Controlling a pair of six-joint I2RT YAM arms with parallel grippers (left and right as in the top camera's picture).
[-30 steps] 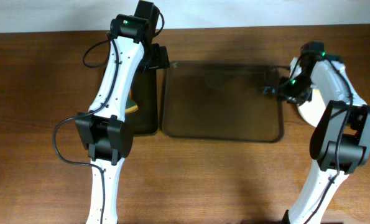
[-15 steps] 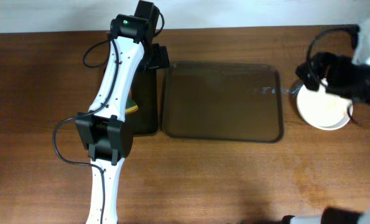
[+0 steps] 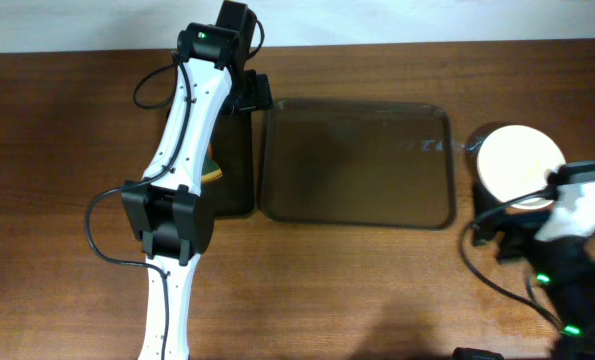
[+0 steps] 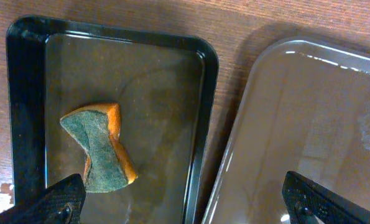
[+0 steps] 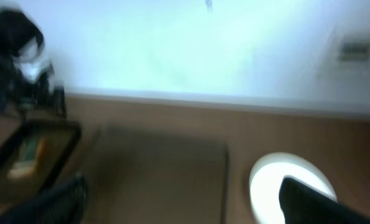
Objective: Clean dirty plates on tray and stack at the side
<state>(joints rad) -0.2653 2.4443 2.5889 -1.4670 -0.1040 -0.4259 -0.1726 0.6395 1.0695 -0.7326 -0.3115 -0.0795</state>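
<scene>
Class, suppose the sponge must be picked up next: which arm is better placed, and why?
Left. The left arm hangs over the black tray, jaws open above the sponge; the right arm sits far off beside the white plate.

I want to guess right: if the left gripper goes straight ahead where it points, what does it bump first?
Probably the rim of the black tray next to the big tray: the open left gripper straddles it, one finger over each tray. Depth is unclear.
</scene>
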